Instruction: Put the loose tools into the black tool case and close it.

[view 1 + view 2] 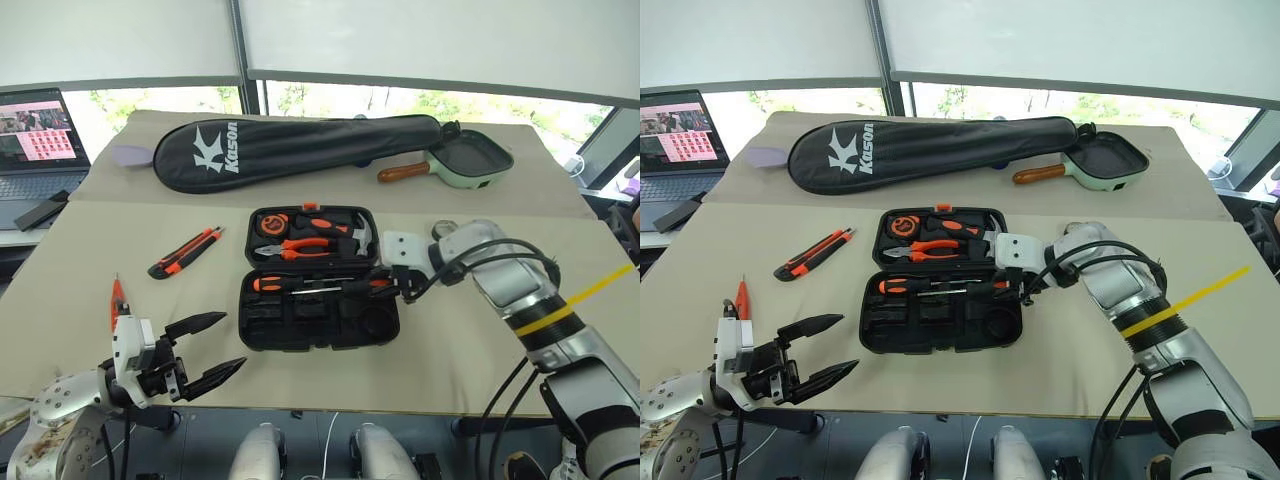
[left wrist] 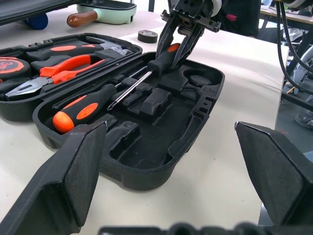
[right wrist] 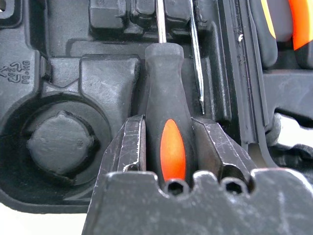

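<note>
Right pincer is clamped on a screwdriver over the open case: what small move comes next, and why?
Probably lower it and release: the right pincer grips the screwdriver by its handle right above the black tool case slots, beside the second screwdriver already seated.

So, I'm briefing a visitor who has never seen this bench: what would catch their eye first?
The open black tool case in the middle of the table, with the right gripper closed on a screwdriver and setting it into the case's near half. Behind it lies a long black Kason bag beside a green pan. An orange-black utility knife lies loose left of the case, and the left gripper hangs open near the front edge.
</note>
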Action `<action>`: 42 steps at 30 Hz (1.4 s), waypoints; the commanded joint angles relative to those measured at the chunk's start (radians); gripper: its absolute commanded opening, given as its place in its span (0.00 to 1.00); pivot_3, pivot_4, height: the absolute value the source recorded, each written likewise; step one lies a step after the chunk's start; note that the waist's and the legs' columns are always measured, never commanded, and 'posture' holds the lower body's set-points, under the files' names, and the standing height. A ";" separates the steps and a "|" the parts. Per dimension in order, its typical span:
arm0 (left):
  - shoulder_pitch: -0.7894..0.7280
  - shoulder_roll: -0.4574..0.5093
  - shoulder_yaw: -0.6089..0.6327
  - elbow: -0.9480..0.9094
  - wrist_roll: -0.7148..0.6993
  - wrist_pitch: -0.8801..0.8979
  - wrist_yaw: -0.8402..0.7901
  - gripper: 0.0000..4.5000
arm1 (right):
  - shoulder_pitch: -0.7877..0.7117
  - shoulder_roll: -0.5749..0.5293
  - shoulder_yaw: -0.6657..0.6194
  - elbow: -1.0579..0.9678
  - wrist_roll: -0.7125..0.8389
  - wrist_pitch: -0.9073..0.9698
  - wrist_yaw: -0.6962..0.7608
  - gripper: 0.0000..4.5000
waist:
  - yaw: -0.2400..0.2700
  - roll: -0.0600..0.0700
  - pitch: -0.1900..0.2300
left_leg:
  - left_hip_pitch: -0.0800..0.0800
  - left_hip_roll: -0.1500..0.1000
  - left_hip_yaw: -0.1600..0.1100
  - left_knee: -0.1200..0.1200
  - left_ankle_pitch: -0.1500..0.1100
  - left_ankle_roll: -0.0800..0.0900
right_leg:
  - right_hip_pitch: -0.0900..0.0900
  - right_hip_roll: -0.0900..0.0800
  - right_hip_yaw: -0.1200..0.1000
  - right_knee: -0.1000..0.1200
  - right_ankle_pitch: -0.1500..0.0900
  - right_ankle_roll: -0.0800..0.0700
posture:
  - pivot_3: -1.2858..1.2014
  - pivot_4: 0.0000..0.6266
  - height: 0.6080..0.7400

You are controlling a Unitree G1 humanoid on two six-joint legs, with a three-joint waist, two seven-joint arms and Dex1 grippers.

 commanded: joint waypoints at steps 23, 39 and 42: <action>-0.022 -0.009 0.012 0.004 0.028 -0.037 0.024 1.00 | -0.030 0.127 -0.226 0.067 0.221 -0.094 0.119 0.56 | -0.003 0.000 0.000 | 0.001 0.000 -0.001 0.000 0.000 0.000 | 0.001 0.000 0.000 0.000 0.000 0.000 | 0.52 0.24 1.00; -0.034 -0.015 0.024 0.008 0.023 -0.035 0.058 1.00 | 0.038 0.234 -0.120 0.269 0.032 -0.300 0.007 0.01 | -0.003 0.000 0.000 | 0.001 0.000 0.001 0.000 0.000 0.000 | 0.001 0.000 0.000 0.001 0.000 0.000 | 0.52 0.24 1.00; -0.032 -0.014 0.024 0.009 0.023 -0.037 0.060 1.00 | 0.041 0.243 -0.110 0.271 0.025 -0.296 0.004 0.01 | -0.004 0.000 0.000 | 0.003 0.000 0.001 0.000 0.000 0.000 | 0.002 0.000 0.000 0.001 0.000 -0.001 | 0.52 0.24 1.00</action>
